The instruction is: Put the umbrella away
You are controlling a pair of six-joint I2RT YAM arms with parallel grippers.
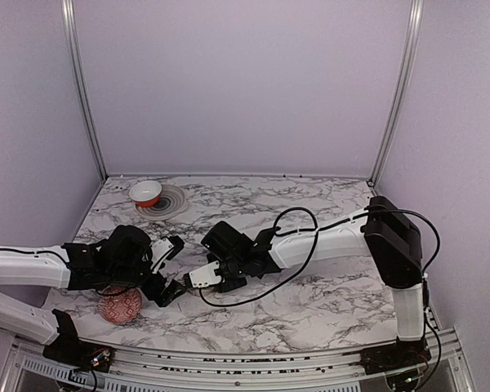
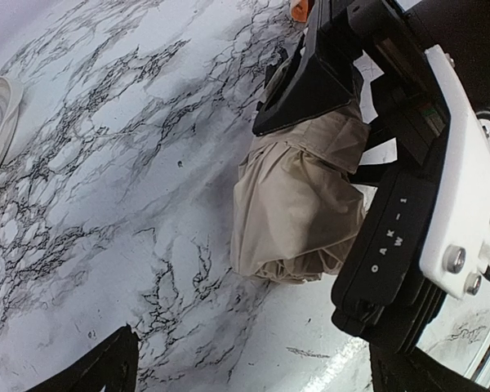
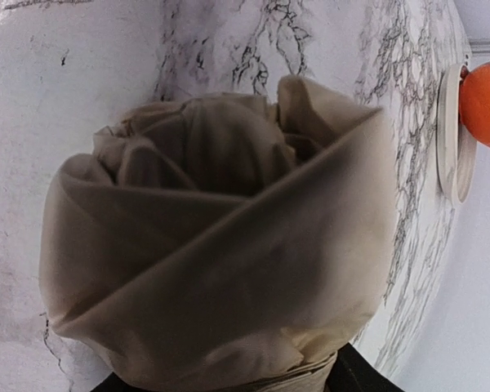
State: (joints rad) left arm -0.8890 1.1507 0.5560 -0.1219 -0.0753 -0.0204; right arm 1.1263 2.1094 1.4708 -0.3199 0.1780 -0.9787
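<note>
Left claw (image 1: 173, 269) agape, right claw (image 1: 194, 282) clamped.

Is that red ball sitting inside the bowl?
No, the red ball lies on the table, well apart from the bowl.

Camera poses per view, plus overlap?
Top external: above, behind the bases, looking down at the marble table; left arm, right arm show.
Left wrist: facing the right end effector clamped on the cream-beige fabric umbrella; own fingertips at bottom corners.
Right wrist: close on that umbrella; own fingers barely show.
Shared: umbrella, both wrist views.
</note>
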